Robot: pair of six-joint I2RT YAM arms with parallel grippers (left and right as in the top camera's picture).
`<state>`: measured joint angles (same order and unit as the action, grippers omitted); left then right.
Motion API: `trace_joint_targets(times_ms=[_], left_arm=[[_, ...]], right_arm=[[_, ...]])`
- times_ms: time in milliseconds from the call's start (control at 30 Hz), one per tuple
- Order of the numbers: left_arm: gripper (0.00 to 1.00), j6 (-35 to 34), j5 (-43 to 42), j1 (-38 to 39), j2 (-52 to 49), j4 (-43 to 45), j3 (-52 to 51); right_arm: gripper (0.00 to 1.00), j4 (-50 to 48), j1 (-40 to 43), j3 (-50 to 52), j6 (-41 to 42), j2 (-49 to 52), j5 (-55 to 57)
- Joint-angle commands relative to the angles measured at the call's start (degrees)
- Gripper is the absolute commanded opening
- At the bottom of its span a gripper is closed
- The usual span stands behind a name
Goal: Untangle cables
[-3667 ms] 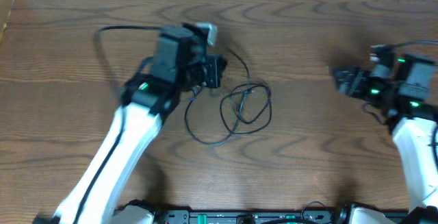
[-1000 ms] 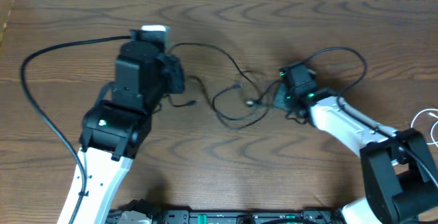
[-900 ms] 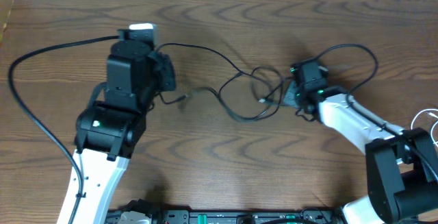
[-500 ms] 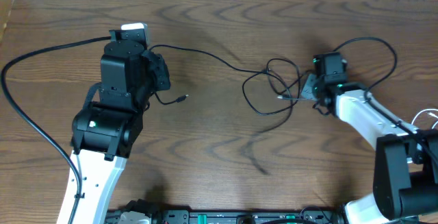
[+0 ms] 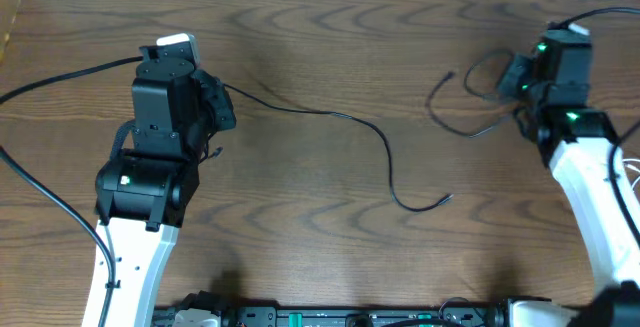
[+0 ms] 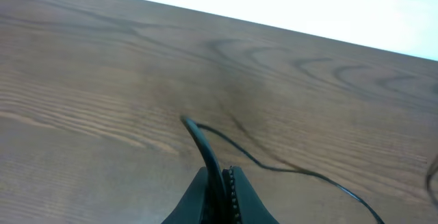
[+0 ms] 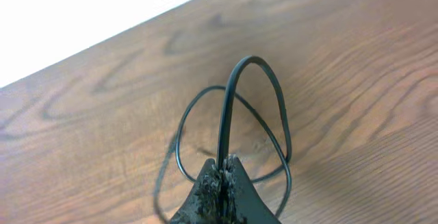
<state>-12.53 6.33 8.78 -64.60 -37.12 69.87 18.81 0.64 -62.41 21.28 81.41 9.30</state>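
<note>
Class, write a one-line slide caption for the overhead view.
Left gripper pinches a long black cable trailing across the wooden table; right gripper holds a separate looped black cable.

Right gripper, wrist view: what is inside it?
A black cable pinched in the shut right gripper, arching upward, with its other loops behind. The clamped stretch itself is hidden between the jaws.

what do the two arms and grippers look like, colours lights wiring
Both match: the left arm and right arm have white tubular lower links and boxy black housings toward the wrist, dotted with small green lights. A thick black wire trails off the left arm. The left gripper and right gripper are black wedges tapering to narrow tips; the left shows a ridged inner pad.
</note>
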Motion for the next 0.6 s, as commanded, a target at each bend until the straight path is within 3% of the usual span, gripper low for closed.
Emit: trace_joint_targets(times_ms=[0, 300, 567], left_arm=[[0.07, -2.86, -0.63, -0.24, 0.55, -0.94, -0.55], [0.07, -2.82, -14.67, -0.17, -2.05, -5.35, -1.27], [0.07, -2.82, -16.24, 2.49, -9.09, -8.52, -1.29]], right_arm=[[0.01, 0.2, 0.28, -0.92, -4.35, -2.49, 0.66], [0.01, 8.33, 0.28, -0.92, -13.27, -3.13, -5.05], [0.01, 20.76, 2.95, -5.22, -17.55, -3.13, 0.81]])
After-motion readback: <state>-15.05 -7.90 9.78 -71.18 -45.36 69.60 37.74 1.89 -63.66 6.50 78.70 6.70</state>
